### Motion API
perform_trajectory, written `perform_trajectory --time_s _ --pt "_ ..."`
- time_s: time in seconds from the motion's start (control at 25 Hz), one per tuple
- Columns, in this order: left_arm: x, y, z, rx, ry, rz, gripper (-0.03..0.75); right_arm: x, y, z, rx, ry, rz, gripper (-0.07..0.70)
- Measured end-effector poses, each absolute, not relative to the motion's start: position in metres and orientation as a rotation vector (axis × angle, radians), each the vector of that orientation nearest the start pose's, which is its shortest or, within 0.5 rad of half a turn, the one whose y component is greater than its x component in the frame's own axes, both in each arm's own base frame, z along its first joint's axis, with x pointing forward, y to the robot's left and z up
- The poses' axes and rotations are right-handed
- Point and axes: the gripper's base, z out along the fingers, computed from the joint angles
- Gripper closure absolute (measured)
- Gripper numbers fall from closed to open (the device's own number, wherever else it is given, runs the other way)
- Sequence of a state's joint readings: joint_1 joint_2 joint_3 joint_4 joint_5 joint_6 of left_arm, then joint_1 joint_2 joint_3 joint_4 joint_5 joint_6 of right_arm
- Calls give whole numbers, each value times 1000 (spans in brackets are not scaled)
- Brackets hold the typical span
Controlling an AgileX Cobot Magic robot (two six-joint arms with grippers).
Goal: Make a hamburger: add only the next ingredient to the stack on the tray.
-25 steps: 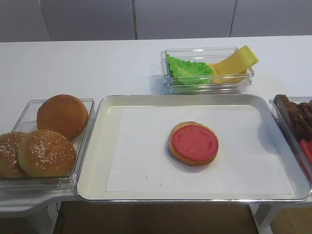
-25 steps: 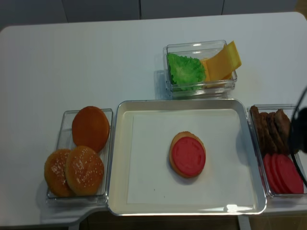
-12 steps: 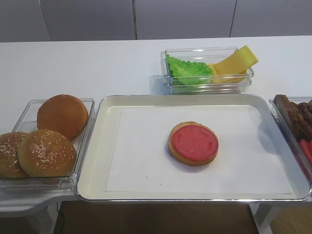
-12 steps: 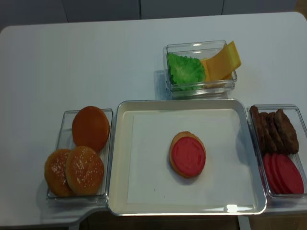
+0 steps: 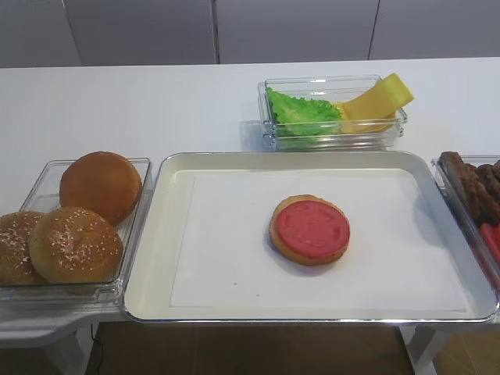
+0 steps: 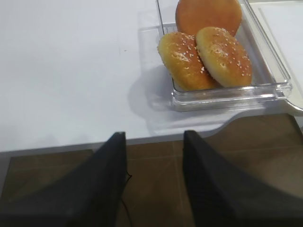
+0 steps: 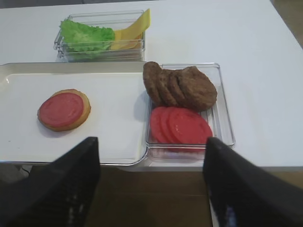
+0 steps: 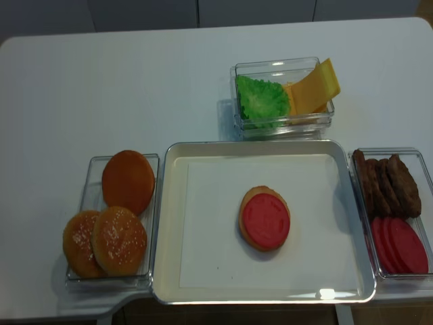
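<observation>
The red tomato slice (image 5: 312, 228) lies flat on the bun half (image 5: 285, 248) in the middle of the silver tray (image 5: 148, 258), on its white liner. The overhead view shows the slice (image 8: 265, 220) centred on the bun, and the right wrist view shows it (image 7: 60, 109) at the left. My right gripper (image 7: 151, 142) hangs open and empty in front of the table edge, near the tray's right corner. My left gripper (image 6: 155, 134) is open and empty too, off the table's front edge below the bun tub. Neither gripper shows in the exterior views.
A clear tub with three whole buns (image 5: 92, 207) stands left of the tray. Behind the tray, a tub holds lettuce (image 5: 301, 113) and cheese (image 5: 375, 101). On the right, a tub holds brown meat patties (image 7: 182, 87) and more red slices (image 7: 182, 125).
A dark part of the right arm over the meat tub one second ago has left the overhead view. The slice, bun and tray have not moved.
</observation>
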State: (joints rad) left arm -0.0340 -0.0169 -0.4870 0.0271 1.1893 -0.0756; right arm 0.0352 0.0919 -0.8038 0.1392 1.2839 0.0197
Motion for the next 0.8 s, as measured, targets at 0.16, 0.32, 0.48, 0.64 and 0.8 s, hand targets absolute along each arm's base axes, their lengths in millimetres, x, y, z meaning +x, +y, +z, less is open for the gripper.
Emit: perform_trajectory --time_s 0.16,0.32,0.48,0.64,0.8 --pt "-12 3 264 -49 2168 -30 416 -41 12 326 -61 2060 207 119" --pt "-12 3 264 -49 2168 -30 416 -36 12 304 -58 2108 211 119" --pt "-12 3 264 -49 2168 -30 416 -31 12 285 -76 2150 201 119" --pt "-12 3 264 -49 2168 -30 416 -25 12 273 -73 2200 203 119" --pt "-12 3 264 -48 2168 -30 416 -20 12 267 -77 2204 191 119"
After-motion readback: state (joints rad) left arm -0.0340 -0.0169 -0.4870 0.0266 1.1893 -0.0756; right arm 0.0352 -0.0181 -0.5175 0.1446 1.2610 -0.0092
